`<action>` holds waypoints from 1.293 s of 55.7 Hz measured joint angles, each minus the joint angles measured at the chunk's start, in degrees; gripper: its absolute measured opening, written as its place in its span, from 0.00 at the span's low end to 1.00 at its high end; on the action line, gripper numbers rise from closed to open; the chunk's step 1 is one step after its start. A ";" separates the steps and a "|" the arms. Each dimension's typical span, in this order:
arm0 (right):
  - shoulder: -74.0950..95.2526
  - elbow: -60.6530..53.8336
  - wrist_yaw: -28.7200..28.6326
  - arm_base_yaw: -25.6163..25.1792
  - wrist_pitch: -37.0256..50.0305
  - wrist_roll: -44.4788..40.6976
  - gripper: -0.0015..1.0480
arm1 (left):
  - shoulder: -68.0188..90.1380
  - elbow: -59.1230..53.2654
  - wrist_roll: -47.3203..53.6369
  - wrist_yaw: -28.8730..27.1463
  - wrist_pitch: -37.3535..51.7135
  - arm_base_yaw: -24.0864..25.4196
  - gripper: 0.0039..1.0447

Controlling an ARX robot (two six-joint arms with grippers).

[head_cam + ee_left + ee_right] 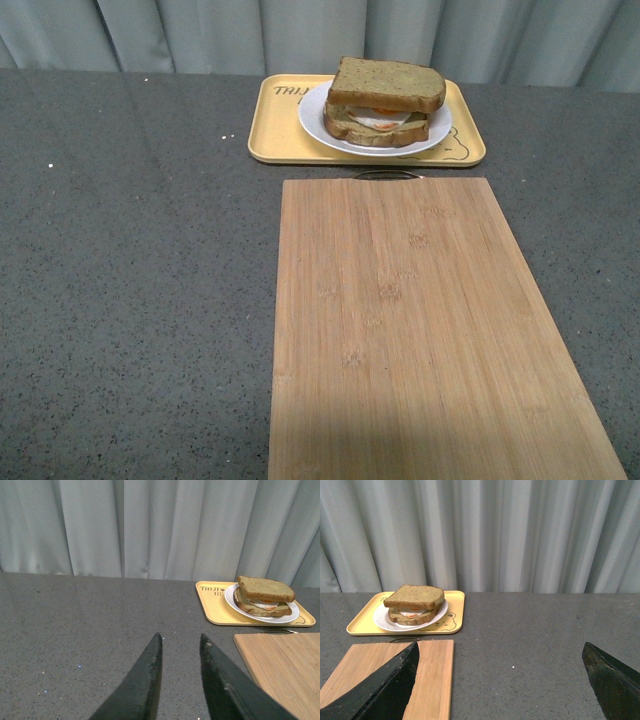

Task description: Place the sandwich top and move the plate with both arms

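Note:
The sandwich top (388, 83), a brown speckled bread slice, lies on the egg and the lower slice on the white plate (312, 118). The plate stands on the yellow tray (270, 125) at the back of the table. The sandwich top (266, 588) and plate (230, 596) also show in the left wrist view, and likewise the sandwich top (415, 596) and plate (382, 622) in the right wrist view. My left gripper (181, 641) is partly open and empty, over the dark table well short of the tray. My right gripper (501, 650) is open and empty, over the table right of the board. Neither arm shows in the front view.
A bamboo cutting board (420, 330) lies in front of the tray, its metal handle (388, 174) next to the tray's near edge. The dark speckled tabletop (130, 270) stretches to the left. Grey curtains (200, 30) hang behind the table.

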 joint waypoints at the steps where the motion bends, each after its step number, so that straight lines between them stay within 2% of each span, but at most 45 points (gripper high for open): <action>1: 0.00 0.00 0.00 0.00 0.00 0.00 0.91 | 0.00 0.00 0.00 0.00 0.00 0.00 0.27; 7: 0.00 0.00 -0.02 0.00 0.00 0.00 0.91 | -0.02 0.00 0.00 0.00 0.00 0.00 0.53; 23: 0.00 0.00 -0.02 0.00 0.00 0.00 0.91 | -0.02 0.00 0.04 0.00 0.00 0.00 0.96; 25: 0.00 0.00 -0.02 0.00 0.00 0.00 0.91 | -0.02 0.00 0.04 0.00 0.00 0.00 0.93; 72: 0.00 0.00 -0.02 0.00 0.00 0.00 0.91 | -0.02 0.00 0.04 0.00 0.00 0.00 0.94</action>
